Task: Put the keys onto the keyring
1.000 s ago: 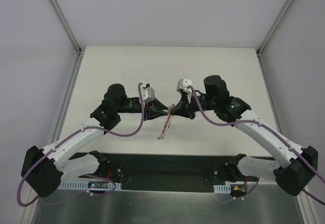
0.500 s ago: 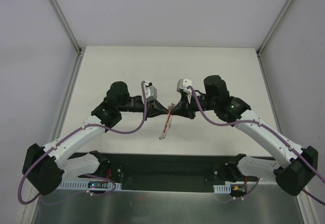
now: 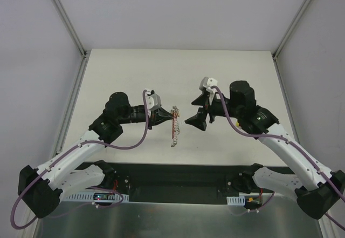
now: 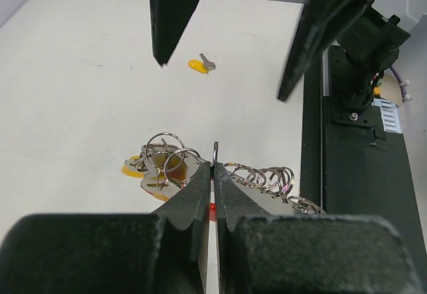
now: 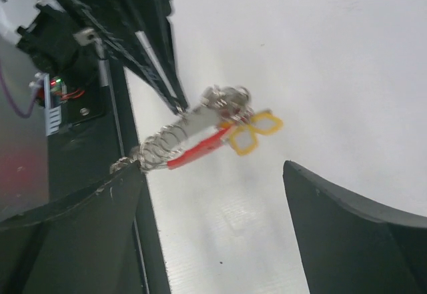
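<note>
Left hand (image 3: 168, 117) clamped tight, right hand (image 3: 192, 113) splayed wide, the two facing, slightly apart.

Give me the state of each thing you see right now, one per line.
Left end effector: shut on the keyring.
Right end effector: open, holding nothing.
Keyring: pinched, dangling from the left end effector.
Yellow-headed keys on the bunch: hanging with it.
Loose key: lying on the table, unattached.

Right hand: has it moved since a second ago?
Yes. The right hand has opened and backed off toward the right edge of the table, leaving the keyring hanging from the left hand.
</note>
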### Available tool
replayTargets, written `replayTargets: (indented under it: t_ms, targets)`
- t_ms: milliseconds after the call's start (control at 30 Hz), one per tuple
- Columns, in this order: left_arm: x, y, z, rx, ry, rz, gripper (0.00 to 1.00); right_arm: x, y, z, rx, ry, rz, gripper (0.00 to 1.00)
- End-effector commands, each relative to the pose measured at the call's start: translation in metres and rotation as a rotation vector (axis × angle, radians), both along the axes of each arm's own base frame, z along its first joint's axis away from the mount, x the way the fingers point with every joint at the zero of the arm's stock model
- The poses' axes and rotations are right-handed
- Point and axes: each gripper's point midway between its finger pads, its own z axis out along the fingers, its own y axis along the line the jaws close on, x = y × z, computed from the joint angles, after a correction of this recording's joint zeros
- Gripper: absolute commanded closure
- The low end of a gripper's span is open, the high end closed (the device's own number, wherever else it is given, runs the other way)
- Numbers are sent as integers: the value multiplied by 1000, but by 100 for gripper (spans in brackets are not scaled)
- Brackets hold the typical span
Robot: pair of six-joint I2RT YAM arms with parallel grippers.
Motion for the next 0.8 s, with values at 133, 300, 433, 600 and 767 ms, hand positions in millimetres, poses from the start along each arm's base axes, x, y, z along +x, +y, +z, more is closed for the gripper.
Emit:
replayTargets:
  t_ms: [133, 300, 433, 600, 767]
  targets:
    - [0, 19, 22, -53, -107, 101, 100, 58, -79, -16, 15, 160, -567, 4]
    - [11, 35, 29, -112, -85, 183, 100, 78, -142, -53, -15, 267, -932, 4]
    - [27, 53, 28, -132, -59, 272, 100, 84, -197, -90, -78, 419, -1206, 4]
    - [30, 62, 30, -137, -78, 326, 100, 84, -246, -137, -155, 534, -1457, 5]
    - [31, 74, 33, -114, -125, 388, 100, 85, -264, -166, -227, 618, -1550, 23]
